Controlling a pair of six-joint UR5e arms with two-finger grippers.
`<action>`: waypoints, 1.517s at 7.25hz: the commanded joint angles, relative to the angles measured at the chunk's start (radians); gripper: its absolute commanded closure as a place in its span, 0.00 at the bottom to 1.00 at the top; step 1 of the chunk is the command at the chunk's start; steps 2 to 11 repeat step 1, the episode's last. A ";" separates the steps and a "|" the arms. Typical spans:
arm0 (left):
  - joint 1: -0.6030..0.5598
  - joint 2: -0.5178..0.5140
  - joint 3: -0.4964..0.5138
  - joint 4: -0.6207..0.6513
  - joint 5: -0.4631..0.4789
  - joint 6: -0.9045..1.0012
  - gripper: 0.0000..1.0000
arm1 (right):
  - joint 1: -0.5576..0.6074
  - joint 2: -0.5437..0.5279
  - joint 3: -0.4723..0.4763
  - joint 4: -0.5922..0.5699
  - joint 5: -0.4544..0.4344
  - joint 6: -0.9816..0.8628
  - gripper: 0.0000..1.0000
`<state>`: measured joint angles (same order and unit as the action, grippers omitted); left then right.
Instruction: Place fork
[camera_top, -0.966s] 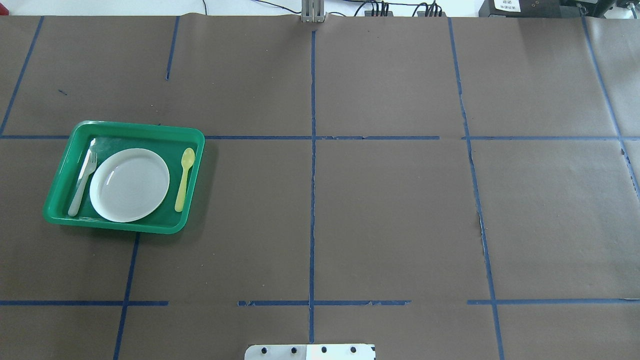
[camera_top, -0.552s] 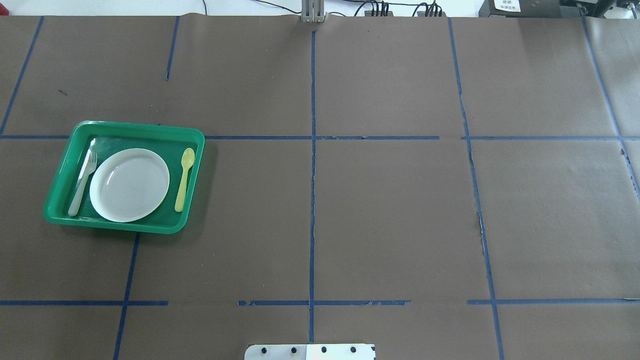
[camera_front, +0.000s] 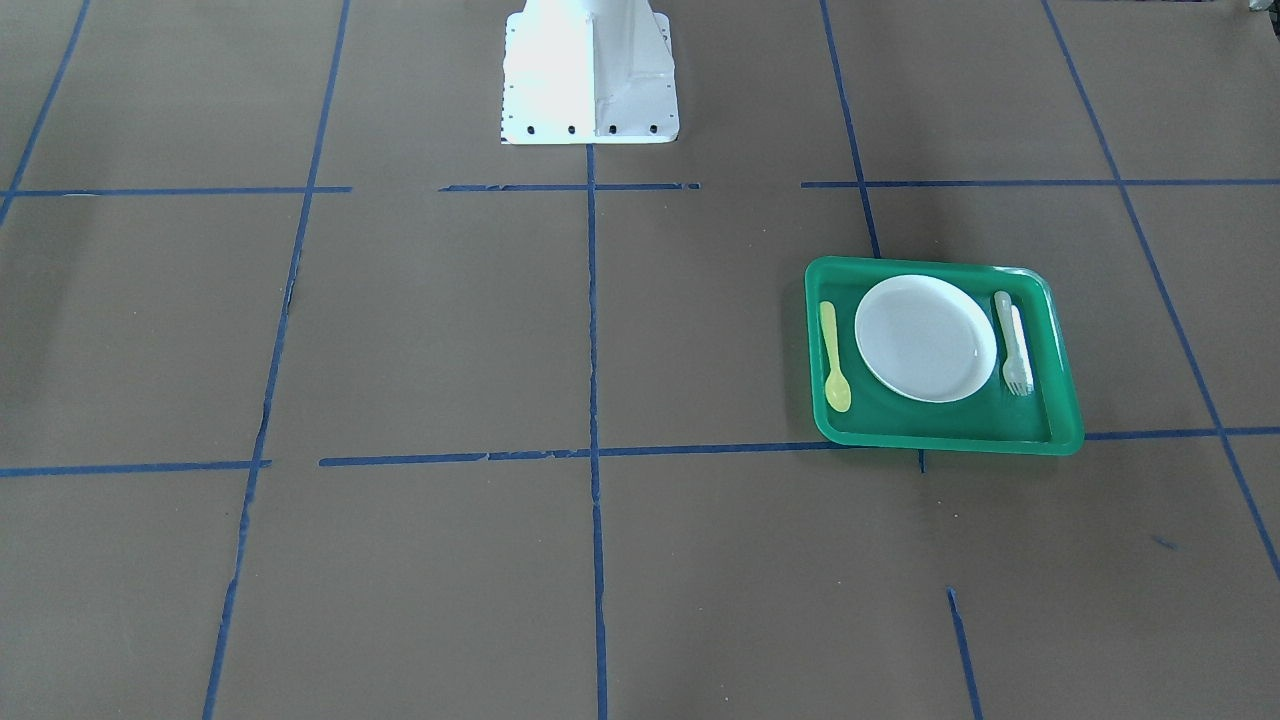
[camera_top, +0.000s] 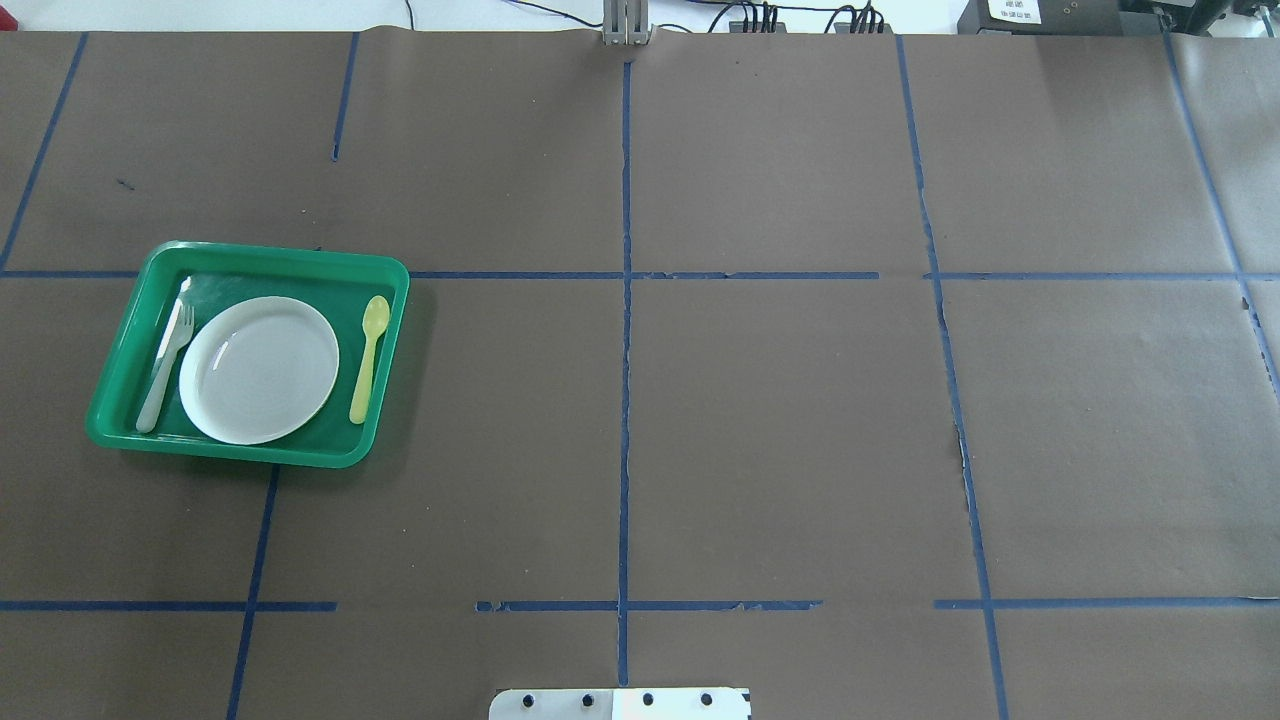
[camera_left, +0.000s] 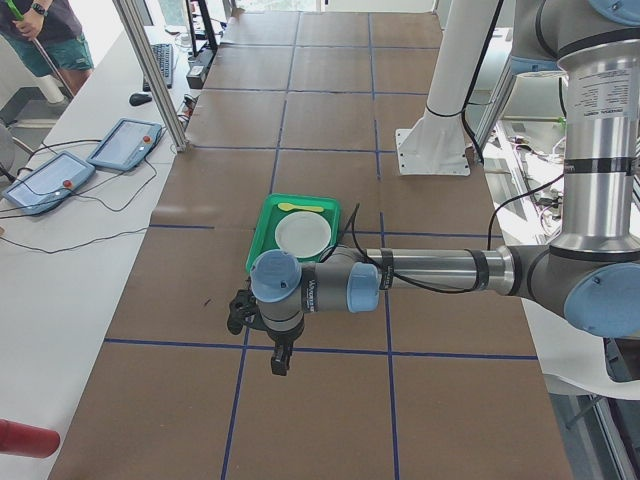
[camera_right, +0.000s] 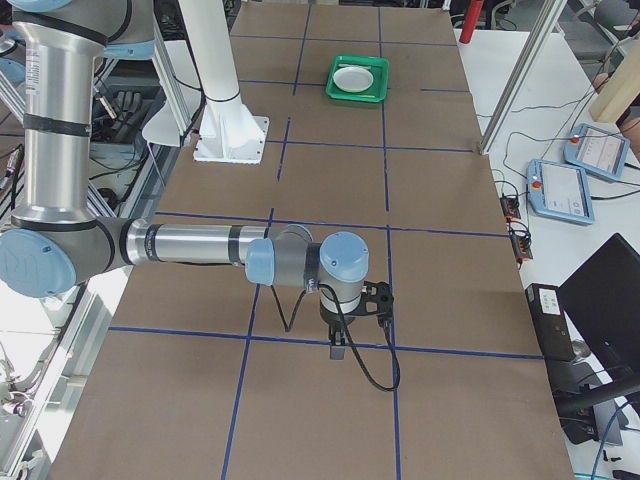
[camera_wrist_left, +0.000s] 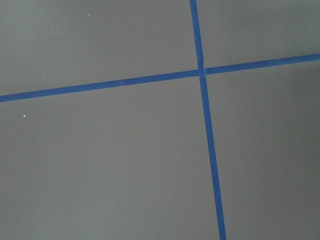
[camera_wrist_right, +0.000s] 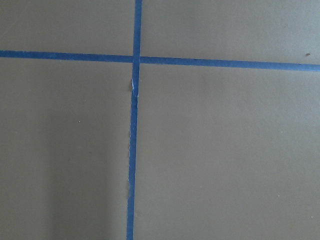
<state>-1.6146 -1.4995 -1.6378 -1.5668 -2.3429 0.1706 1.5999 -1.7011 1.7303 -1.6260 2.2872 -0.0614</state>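
The pale fork (camera_top: 165, 360) lies in the green tray (camera_top: 250, 250), along the left side of the white plate (camera_top: 260, 370). In the front-facing view the fork (camera_front: 1015, 345) is to the right of the plate (camera_front: 925, 338). Neither gripper is near the tray. The left gripper (camera_left: 279, 362) hangs over bare table beyond the tray's left end. The right gripper (camera_right: 336, 348) hangs over the far right end of the table. Both show only in the side views, so I cannot tell whether they are open or shut. The wrist views show only brown paper and blue tape.
A yellow spoon (camera_top: 368, 358) lies in the tray to the right of the plate. The robot's white base (camera_front: 590, 70) stands at the table's middle edge. Blue tape lines cross the brown table cover. Tablets and cables lie on the side benches.
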 joint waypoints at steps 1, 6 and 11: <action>-0.001 -0.001 -0.001 -0.002 -0.001 0.007 0.00 | 0.000 0.000 0.000 0.000 0.000 0.002 0.00; -0.001 -0.001 -0.001 -0.002 -0.001 0.007 0.00 | 0.000 0.000 0.000 0.000 0.000 0.002 0.00; -0.001 -0.001 -0.001 -0.002 -0.001 0.007 0.00 | 0.000 0.000 0.000 0.000 0.000 0.002 0.00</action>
